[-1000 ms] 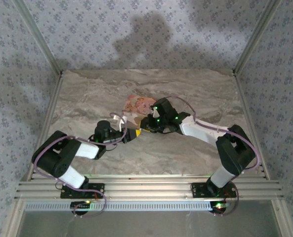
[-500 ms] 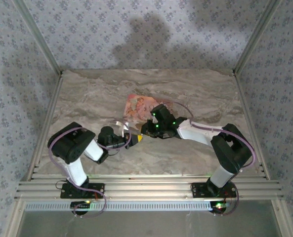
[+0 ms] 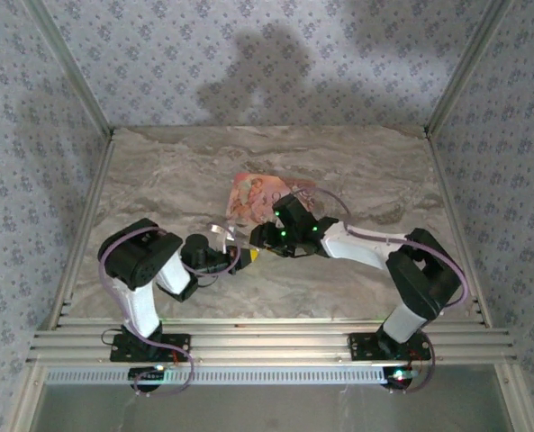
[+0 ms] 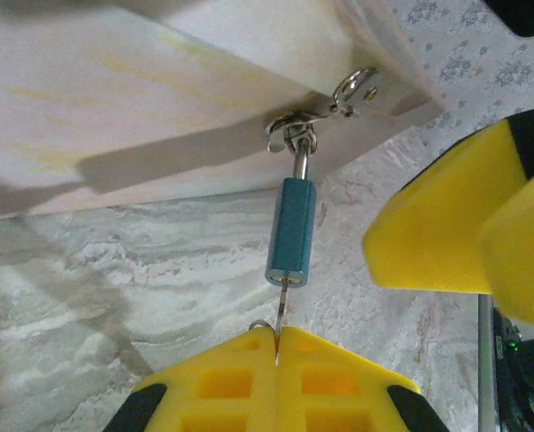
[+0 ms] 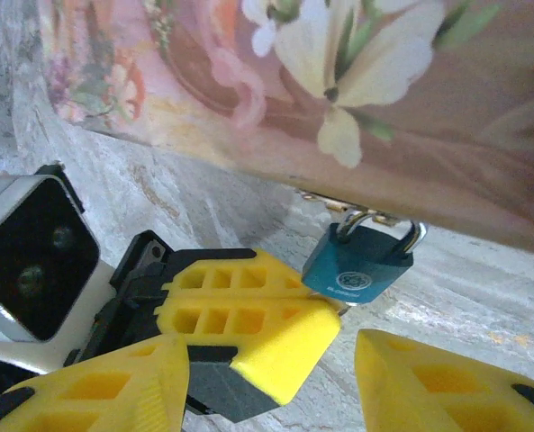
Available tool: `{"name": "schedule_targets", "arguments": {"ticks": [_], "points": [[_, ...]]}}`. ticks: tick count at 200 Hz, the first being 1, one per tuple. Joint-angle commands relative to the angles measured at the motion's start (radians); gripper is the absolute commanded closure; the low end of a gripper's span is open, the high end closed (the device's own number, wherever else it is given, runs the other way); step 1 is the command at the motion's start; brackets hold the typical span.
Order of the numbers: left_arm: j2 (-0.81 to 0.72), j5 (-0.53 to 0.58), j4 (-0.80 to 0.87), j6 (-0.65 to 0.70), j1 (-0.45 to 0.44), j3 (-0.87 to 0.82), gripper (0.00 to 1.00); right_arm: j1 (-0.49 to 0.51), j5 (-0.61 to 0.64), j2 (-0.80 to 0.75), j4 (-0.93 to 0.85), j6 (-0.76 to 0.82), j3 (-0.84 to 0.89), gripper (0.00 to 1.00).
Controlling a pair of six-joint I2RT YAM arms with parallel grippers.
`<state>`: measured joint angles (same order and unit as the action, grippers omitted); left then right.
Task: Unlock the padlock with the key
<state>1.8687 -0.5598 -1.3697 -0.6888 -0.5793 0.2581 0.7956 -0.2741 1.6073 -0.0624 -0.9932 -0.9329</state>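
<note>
The left gripper (image 4: 276,346) jaws clench the key (image 4: 283,301), seated in the padlock (image 4: 291,231); the right gripper (image 5: 274,382) jaws gape beside it. Turning the key probably comes next.

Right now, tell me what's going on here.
The left end effector is shut on the key, which sits in the bottom of the padlock. The padlock hangs from a floral box, and its shackle looks shut. The right end effector stands open beside the padlock, not touching it.
</note>
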Motion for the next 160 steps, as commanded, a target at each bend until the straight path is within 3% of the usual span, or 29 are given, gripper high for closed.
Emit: {"name": "schedule_targets", "arguments": {"ticks": [1, 82, 160], "points": [[0.029, 0.003, -0.034, 0.023, -0.012, -0.008, 1.0, 0.011, 0.102, -0.059, -0.016, -0.024, 0.027, 0.47], [0.033, 0.013, -0.01, 0.011, -0.026, 0.001, 1.0, 0.061, 0.326, -0.071, 0.151, -0.168, 0.153, 0.45], [0.001, 0.019, 0.031, -0.001, -0.042, 0.005, 1.0, 0.091, 0.402, 0.014, 0.258, -0.226, 0.158, 0.44]]}}
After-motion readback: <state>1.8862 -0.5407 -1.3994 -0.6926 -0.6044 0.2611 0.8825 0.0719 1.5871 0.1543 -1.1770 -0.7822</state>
